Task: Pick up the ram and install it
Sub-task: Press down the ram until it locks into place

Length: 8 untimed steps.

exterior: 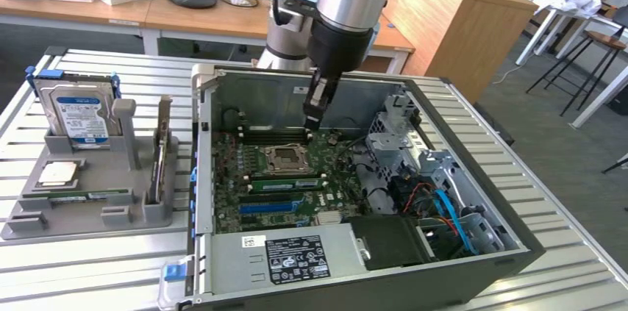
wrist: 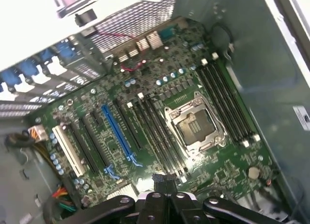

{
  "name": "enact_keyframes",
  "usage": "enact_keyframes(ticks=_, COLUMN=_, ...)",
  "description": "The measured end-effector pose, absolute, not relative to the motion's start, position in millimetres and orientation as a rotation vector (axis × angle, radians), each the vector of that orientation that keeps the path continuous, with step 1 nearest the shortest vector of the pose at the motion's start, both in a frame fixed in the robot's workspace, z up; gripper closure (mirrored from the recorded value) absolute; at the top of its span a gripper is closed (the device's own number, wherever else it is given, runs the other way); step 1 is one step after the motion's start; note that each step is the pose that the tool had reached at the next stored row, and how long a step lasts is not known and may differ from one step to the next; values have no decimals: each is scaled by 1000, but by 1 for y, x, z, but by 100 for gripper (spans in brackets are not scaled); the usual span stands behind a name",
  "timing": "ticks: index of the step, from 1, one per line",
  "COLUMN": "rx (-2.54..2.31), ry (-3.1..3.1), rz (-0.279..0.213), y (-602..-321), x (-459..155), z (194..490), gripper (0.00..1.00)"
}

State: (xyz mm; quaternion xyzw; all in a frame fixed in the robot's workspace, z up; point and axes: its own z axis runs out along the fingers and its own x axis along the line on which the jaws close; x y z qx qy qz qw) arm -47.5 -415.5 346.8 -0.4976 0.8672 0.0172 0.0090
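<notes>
The ram is a thin green stick lying flat in the front groove of the grey holder on the exterior view's left. My gripper hangs inside the open computer case, far from the ram, high above the motherboard. Its fingers are shut with nothing between them. In the wrist view the shut gripper points down at the motherboard, with the socket and unfilled dark slots beside it.
The holder also carries a silver hard drive standing upright, a tall expansion card and a processor chip. Inside the case are a drive cage, coloured cables and the power supply. Desks stand behind.
</notes>
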Motion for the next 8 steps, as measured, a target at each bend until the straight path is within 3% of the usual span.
enact_keyframes(ticks=8, rx=-1352, ry=2813, rz=51, y=-416, x=-47, z=346, gripper=90)
